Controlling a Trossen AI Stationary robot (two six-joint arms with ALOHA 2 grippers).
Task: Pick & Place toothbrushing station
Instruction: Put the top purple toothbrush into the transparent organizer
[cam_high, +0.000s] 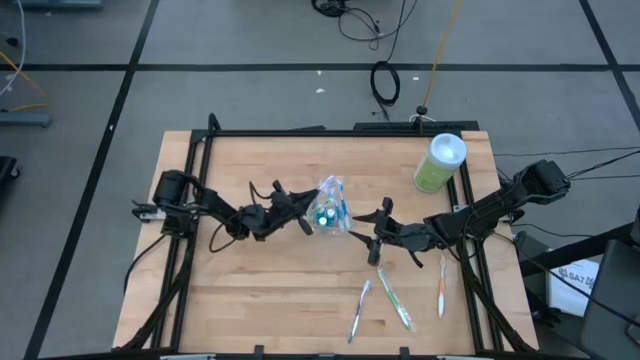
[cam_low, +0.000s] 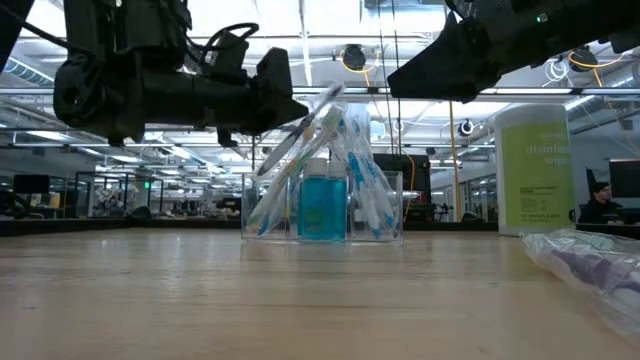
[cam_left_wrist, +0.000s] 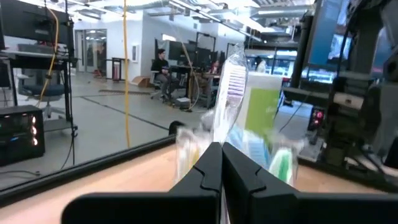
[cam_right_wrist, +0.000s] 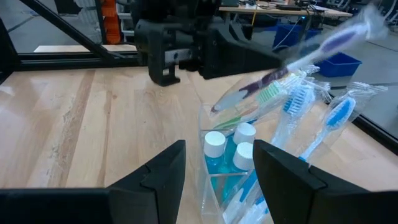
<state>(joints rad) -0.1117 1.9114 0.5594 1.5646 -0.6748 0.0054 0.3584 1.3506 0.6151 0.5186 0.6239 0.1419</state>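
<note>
Three wrapped toothbrushes (cam_high: 400, 305) lie loose on the table (cam_high: 250, 310) at about 5 o'clock from the clear plastic cup (cam_high: 328, 212), which stands near table centre. Left gripper (cam_high: 303, 223), at the cup's 9 o'clock, is clamped on a wrapped toothbrush (cam_left_wrist: 229, 93) angled over the cup rim. Right gripper (cam_high: 362, 220), at the cup's 3 o'clock, stands part open and empty. Handling judgement: brushes are light and stiff, but their film wrappers are slippery; grip mid-handle. Cup is thin-walled and likely tips easily; avoid side loads.
</note>
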